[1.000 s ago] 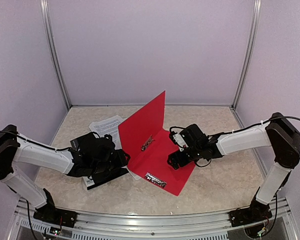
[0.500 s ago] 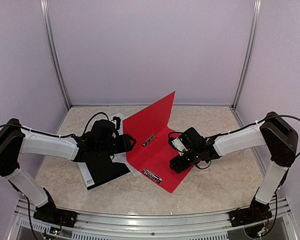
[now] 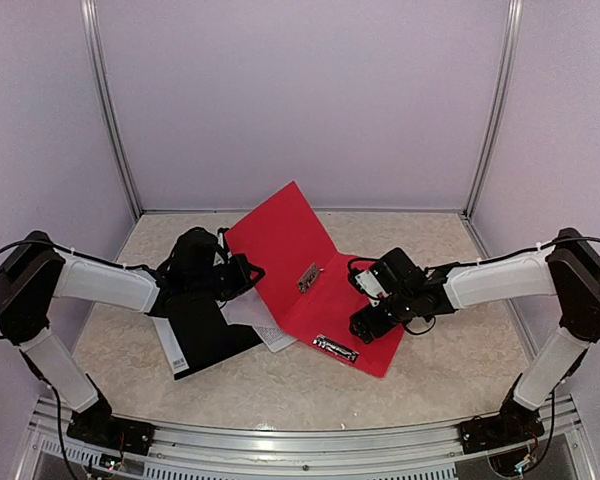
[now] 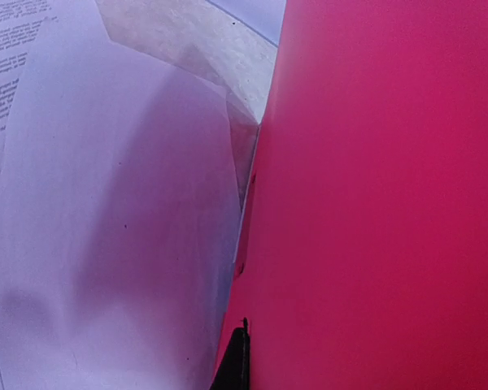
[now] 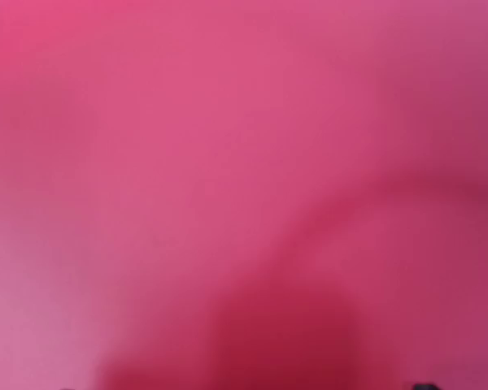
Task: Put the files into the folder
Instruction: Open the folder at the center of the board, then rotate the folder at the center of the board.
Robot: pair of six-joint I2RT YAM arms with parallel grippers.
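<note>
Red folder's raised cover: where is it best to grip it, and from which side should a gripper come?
Probably the cover's free upper edge, coming from the left: it stands tilted off the table with both faces exposed, and the right gripper occupies the flat half.

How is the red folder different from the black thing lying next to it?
The red folder is open, one flap tilted up; the black board lies flat. The red folder carries two metal clips; the black board shows only a long white strip along its left edge. Both rest on the table.
</note>
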